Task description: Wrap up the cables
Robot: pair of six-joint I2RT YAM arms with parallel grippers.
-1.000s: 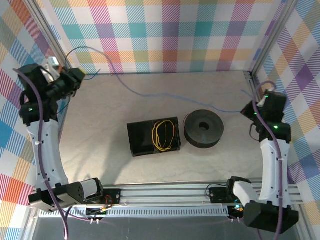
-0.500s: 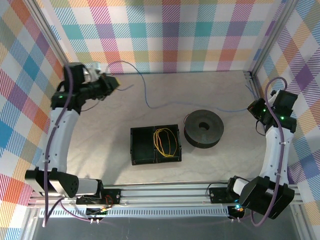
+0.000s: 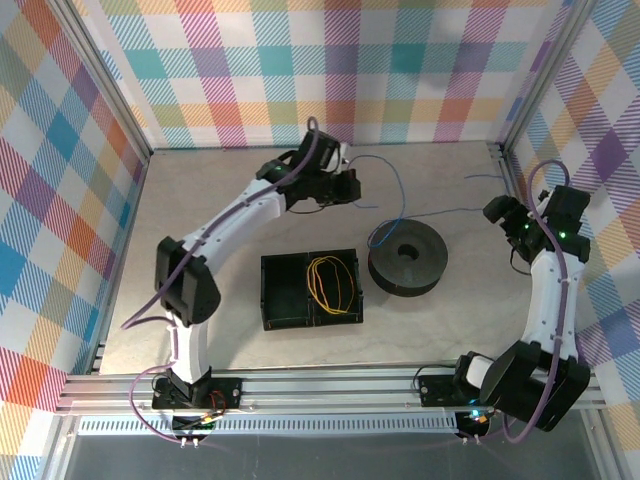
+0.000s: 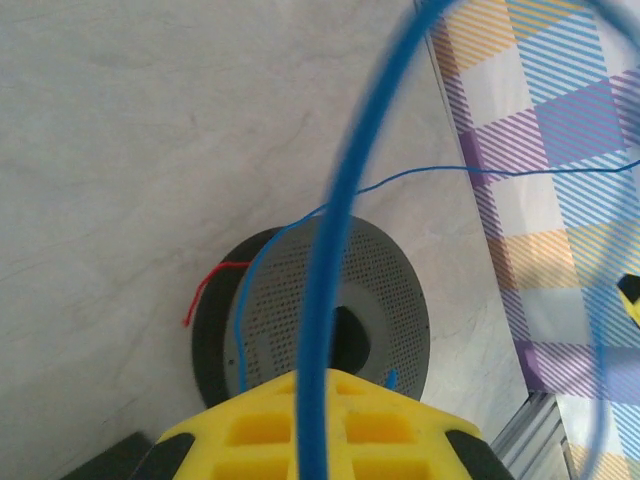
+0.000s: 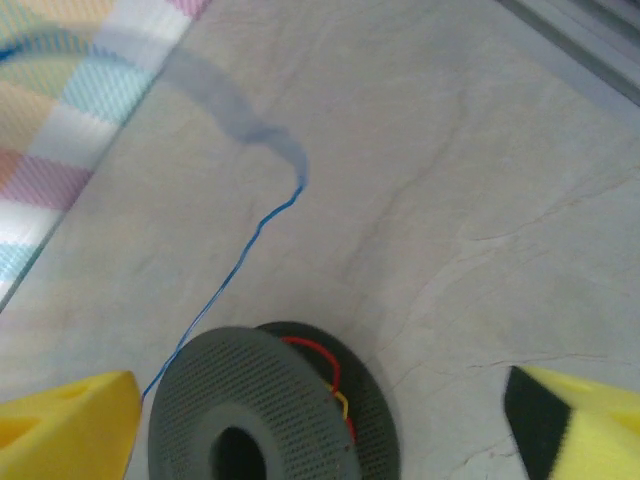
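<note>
Winding the blue cable [image 4: 330, 250] onto the grey spool [image 3: 430, 262] looks like the current step. The left claw [image 3: 347, 188], behind the spool, is clenched on the cable. The right claw [image 3: 497, 212], right of the spool, hangs released. The next move probably needs a taut loop around the spool.

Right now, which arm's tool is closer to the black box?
Left. The left tool, pinching the blue cable, hangs behind the box; the right tool sits far right, past the spool.

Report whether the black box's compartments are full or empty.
One of each. The black box has a bare left compartment, with only its dark floor showing; the right compartment holds a loose yellow cable coil.
</note>
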